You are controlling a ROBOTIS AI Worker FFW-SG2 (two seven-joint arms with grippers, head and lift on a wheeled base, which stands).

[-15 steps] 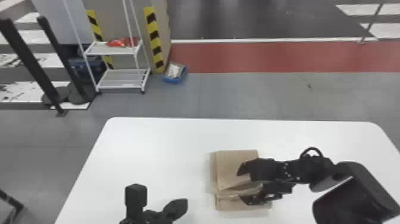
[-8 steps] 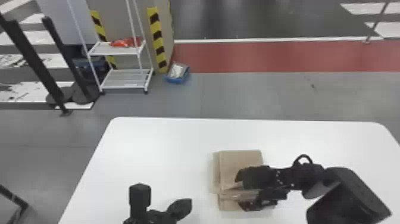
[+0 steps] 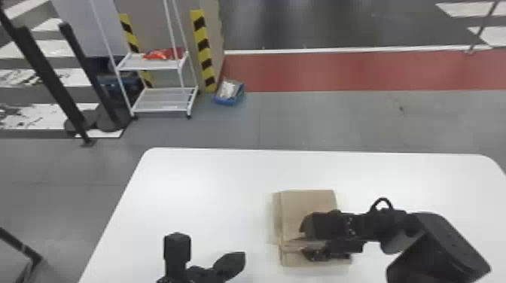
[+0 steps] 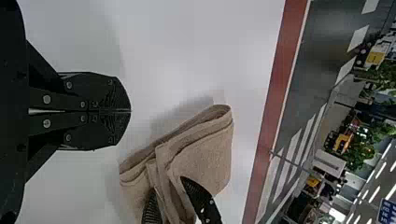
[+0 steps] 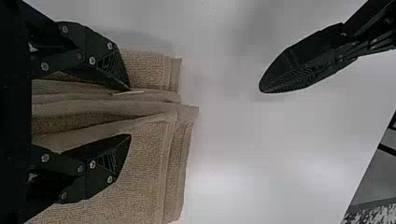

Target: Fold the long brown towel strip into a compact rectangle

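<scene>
Blocking pt. of towel (image 3: 308,203): R end effector (image 3: 303,241); rack (image 3: 163,101) beyond tbl (image 3: 211,180).

In the head view, our right arm (image 3: 438,244) came up from the bottom edge, made a bend, and directed its right gripper (image 3: 305,239) toward our left side. The two fingers (image 5: 105,58) of this gripper stood apart, one opposite to the other, with a gap between the tips. Our left arm (image 3: 190,277) also entered at the bottom edge, and its left gripper (image 3: 239,257) had both fingers pressed together.
</scene>
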